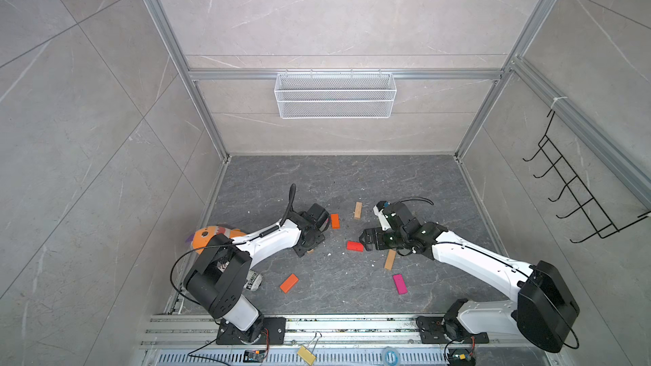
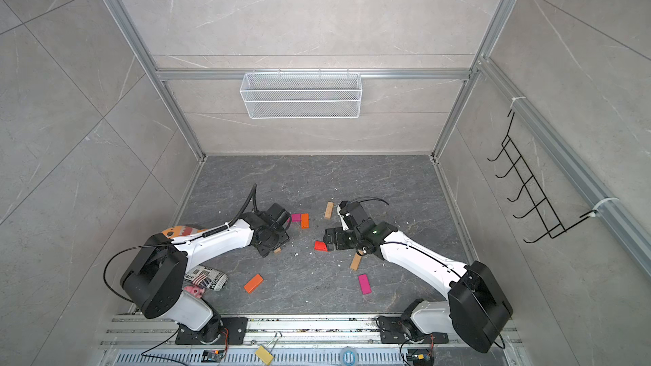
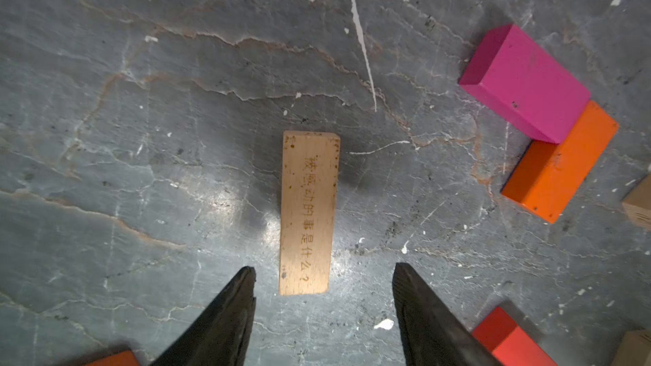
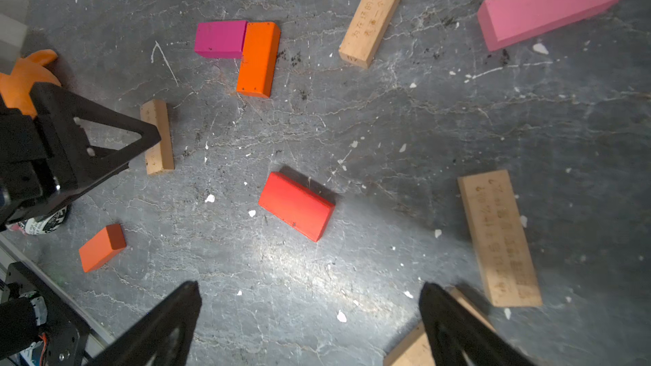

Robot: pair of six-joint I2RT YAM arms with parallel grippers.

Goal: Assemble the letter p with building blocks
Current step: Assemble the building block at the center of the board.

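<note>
Building blocks lie scattered on the dark stone floor; no letter p shows in any view. A tan block (image 3: 306, 213) lies flat just ahead of my left gripper (image 3: 324, 268), whose jaws are open with a gap on each side of the block's near end. Beside it a magenta block (image 3: 525, 82) and an orange block (image 3: 560, 163) touch at a right angle. My right gripper (image 4: 310, 284) hangs open and empty over bare floor, short of a red block (image 4: 296, 205). In a top view the left gripper (image 1: 308, 245) and the right gripper (image 1: 368, 237) face each other.
Loose blocks: tan (image 1: 358, 210), tan (image 1: 390, 259), magenta (image 1: 400, 284), orange (image 1: 289, 283), light pink (image 4: 549, 1). An orange plush fish (image 1: 208, 235) and a newsprint-patterned thing (image 2: 206, 278) sit by the left arm. A wire basket (image 1: 334, 95) hangs on the back wall.
</note>
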